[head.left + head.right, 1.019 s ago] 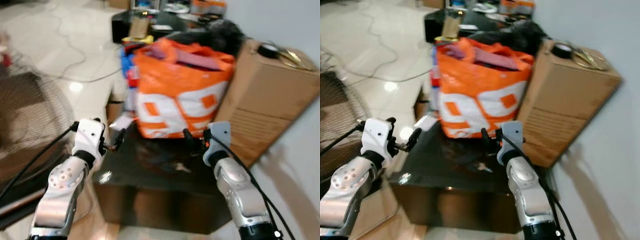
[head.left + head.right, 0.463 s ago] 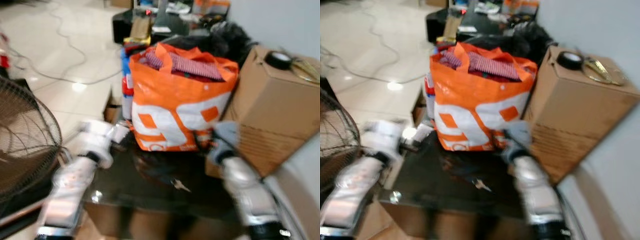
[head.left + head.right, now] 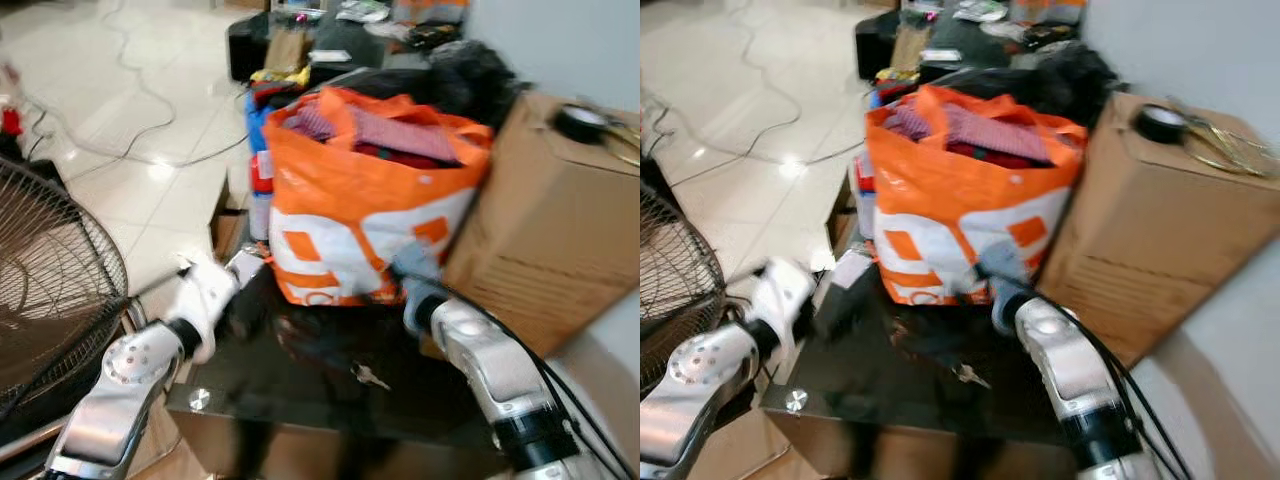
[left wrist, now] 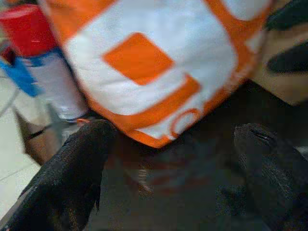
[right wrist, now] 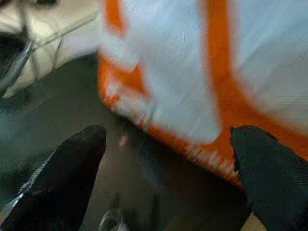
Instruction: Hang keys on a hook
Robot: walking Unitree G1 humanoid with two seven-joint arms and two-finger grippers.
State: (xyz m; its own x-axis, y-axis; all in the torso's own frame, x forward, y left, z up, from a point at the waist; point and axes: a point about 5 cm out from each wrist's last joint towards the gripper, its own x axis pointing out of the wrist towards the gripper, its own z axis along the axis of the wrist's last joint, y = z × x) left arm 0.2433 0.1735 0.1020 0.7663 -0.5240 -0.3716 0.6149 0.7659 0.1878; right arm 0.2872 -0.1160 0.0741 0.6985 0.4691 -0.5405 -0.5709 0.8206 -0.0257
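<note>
I see the keys (image 3: 369,376) lying on the dark glossy desk (image 3: 300,390), near the orange-and-white bag (image 3: 365,215). Left end effector (image 4: 173,159) and right end effector (image 5: 168,159) both gape wide, empty. Pale tiled floor (image 3: 130,110) lies far left.

I can make out the keys (image 3: 368,376) as a small silvery, pale metallic cluster lying flat on the dark glossy table (image 3: 300,400), roughly in the middle of its top and toward my near edge. They sit just in front of the orange-and-white bag (image 3: 365,215), apart from it. The picture is blurred, so I cannot tell how many keys there are or whether a ring joins them. From my right eye they show as the same small bright fleck on the black surface.
</note>
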